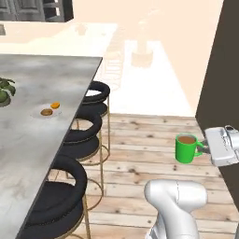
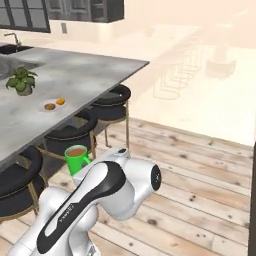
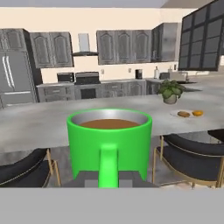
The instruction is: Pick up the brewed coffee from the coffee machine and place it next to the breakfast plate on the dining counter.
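Note:
My gripper (image 1: 204, 148) is shut on the side handle of the brewed coffee (image 1: 186, 148), a bright green mug with brown liquid at its top. It holds the mug upright in the air above the wooden floor, to the right of the stools. In the hand view the mug (image 3: 109, 140) stands close in front, its handle between my fingertips (image 3: 87, 177). The breakfast plate (image 1: 46, 112) with two small brown and orange pieces lies on the dining counter (image 1: 28, 149), well to the left of the mug. The right base view shows the mug (image 2: 76, 159) beside my arm and the plate (image 2: 54, 105) beyond. The coffee machine is small on the far back counter in the hand view.
Three black round stools (image 1: 88, 135) on gold legs line the counter's near edge between the mug and the plate. A potted green plant (image 2: 21, 81) stands on the counter beyond the plate. A dark wall (image 1: 219, 70) rises on the right. Wooden floor (image 2: 200, 165) lies open to the right.

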